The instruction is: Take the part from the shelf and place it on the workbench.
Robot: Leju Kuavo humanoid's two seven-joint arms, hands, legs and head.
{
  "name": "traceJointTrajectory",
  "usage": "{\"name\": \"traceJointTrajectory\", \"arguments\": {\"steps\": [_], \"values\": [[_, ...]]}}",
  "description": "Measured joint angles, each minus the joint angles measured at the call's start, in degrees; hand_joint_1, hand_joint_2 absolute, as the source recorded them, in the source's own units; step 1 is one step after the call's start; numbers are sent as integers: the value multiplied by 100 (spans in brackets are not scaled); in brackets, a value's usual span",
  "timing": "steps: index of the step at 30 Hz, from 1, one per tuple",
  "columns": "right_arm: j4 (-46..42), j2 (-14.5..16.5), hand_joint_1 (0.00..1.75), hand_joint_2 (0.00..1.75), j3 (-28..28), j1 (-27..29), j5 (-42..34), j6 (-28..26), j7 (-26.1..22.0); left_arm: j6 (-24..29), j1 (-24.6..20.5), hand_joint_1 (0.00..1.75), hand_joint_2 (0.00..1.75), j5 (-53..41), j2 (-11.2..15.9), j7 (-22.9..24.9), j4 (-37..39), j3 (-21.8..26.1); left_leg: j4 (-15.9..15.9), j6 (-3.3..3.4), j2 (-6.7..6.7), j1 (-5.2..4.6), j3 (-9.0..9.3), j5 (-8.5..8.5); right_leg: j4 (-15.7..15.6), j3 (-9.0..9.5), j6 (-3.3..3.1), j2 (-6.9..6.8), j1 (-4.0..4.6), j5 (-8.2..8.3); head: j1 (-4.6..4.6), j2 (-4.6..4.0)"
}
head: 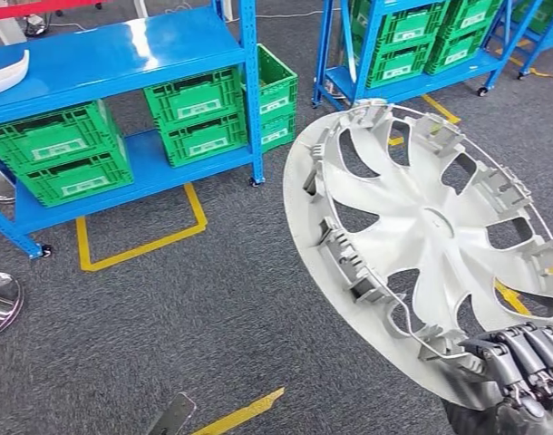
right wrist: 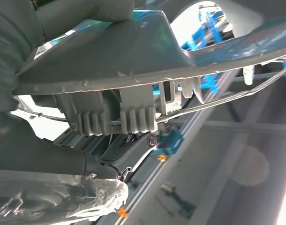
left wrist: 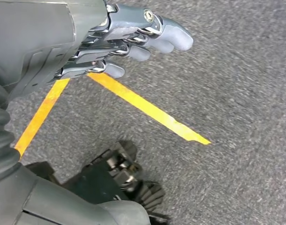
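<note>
A large silver-grey wheel cover (head: 424, 236), its clipped back side toward me, hangs tilted over the floor at the right of the head view. My right hand (head: 520, 362) grips its near lower rim, dark fingers curled over the edge. In the right wrist view the cover's rim and clips (right wrist: 134, 89) pass close across the picture, with the thumb (right wrist: 46, 161) pressed beneath. My left hand (left wrist: 134, 40) hangs over the grey carpet with its fingers loosely extended and nothing in it.
A blue shelf (head: 123, 54) with green crates (head: 195, 113) stands at the back left, another blue rack (head: 403, 45) with crates at the back right. Yellow tape lines (head: 140, 245) mark the grey carpet. A white part (head: 4, 72) lies on the left shelf's top.
</note>
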Motion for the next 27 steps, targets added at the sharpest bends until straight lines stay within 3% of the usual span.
{"name": "traceJointTrajectory", "arguments": {"steps": [2, 3, 5, 6, 8, 10, 12, 13, 15, 17, 19, 20, 21, 23, 25, 27], "values": [[-70, 27, 175, 175, -42, 19, -1, -1, -20, 19, -20, 0, 175, 21, -4, 7, -1, -12, 48, -72, 89, -27, 3, -31, -610, 373, -49, -192, 10, 157, -8, 0], [-106, 46, 175, 175, -63, 30, -1, -1, -34, 31, -25, 0, 175, 38, -3, 9, -2, -13, 67, -106, 127, -42, 4, -38, -709, 429, -90, -232, 22, 158, -14, 0], [-181, 91, 175, 175, -109, 66, -1, -1, -67, 70, -32, 0, 175, 62, -10, 9, -2, -15, 81, -161, 208, -45, 8, -41, -700, 401, -180, -123, 34, 177, -26, 0], [-219, 114, 175, 175, -128, 92, 0, -1, -76, 98, -36, 0, 175, 61, -17, 9, -2, -20, 105, -193, 171, -34, 2, -76, -702, 383, -213, -70, 28, 197, -27, 0], [-290, 163, 175, 175, -159, 127, 0, -1, -83, 155, -38, 0, 175, 39, -33, 13, -2, -38, 422, -252, -78, -5, -119, -350, -714, 351, -285, 44, 10, 242, -32, 0], [-337, 204, 175, 175, -182, 141, -1, -1, -79, 197, -15, 0, 175, 14, -39, 32, -2, -57, 1154, -271, -323, 11, -421, -782, -711, 307, -333, 176, 15, 274, -33, 0], [-369, 231, 175, 175, -209, 155, -1, -1, -70, 229, 9, 0, 175, -2, -35, 68, -2, -69, 1704, -252, -373, 12, -655, -959, -704, 271, -355, 338, 33, 298, -32, 0], [-388, 244, 175, 175, -228, 164, 0, -1, -62, 245, 10, 0, 175, -9, -33, 87, -2, -75, 1694, -229, -385, 11, -643, -875, -700, 263, -358, 422, 43, 308, -31, 0], [-423, 266, 175, 175, -259, 176, 0, -1, -45, 269, -9, 0, 175, -18, -29, 116, -2, -86, 1098, -154, -495, 7, -350, -465, -695, 264, -352, 582, 60, 324, -30, 0], [-455, 286, 175, 175, -290, 179, 0, -1, -30, 316, -31, 0, 175, -19, -11, 151, -2, -93, 429, -61, -781, 8, -41, -177, -682, 244, -323, 720, 68, 346, -27, 0], [-487, 307, 175, 175, -321, 186, 0, -1, -19, 377, -40, 0, 175, -17, -1, 184, -2, -96, 190, -15, -919, 4, 53, -162, -671, 183, -264, 842, 51, 382, -39, 0], [-507, 319, 175, 175, -338, 202, -1, -1, -16, 405, -42, 0, 175, -17, -10, 190, -2, -101, 148, -15, -864, 6, 59, -158, -679, 147, -224, 907, 42, 406, -49, 0], [-527, 331, 175, 175, -356, 229, -1, -1, -21, 431, -46, 0, 175, -17, -19, 192, -3, -107, 108, -16, -791, 18, 67, -144, -666, 104, -191, 876, 44, 406, -50, 0], [-561, 348, 175, 175, -397, 257, -2, -1, -45, 466, -49, 0, 175, -21, -49, 191, -4, -122, 30, -10, -639, 44, 74, -94, -440, -48, -130, 598, 61, 245, -14, 0], [-576, 353, 175, 175, -435, 252, 0, -1, -86, 482, -24, 0, 175, -31, -69, 192, -4, -140, 11, 0, -469, 42, 67, -79, 227, -357, -76, 282, 57, -141, 20, 0], [-581, 355, 175, 175, -470, 258, 1, 0, -107, 493, 10, 0, 175, -43, -68, 194, -4, -155, 15, -1, -276, 34, 57, -81, 865, -624, -25, 205, 42, -397, 23, 0]]}}
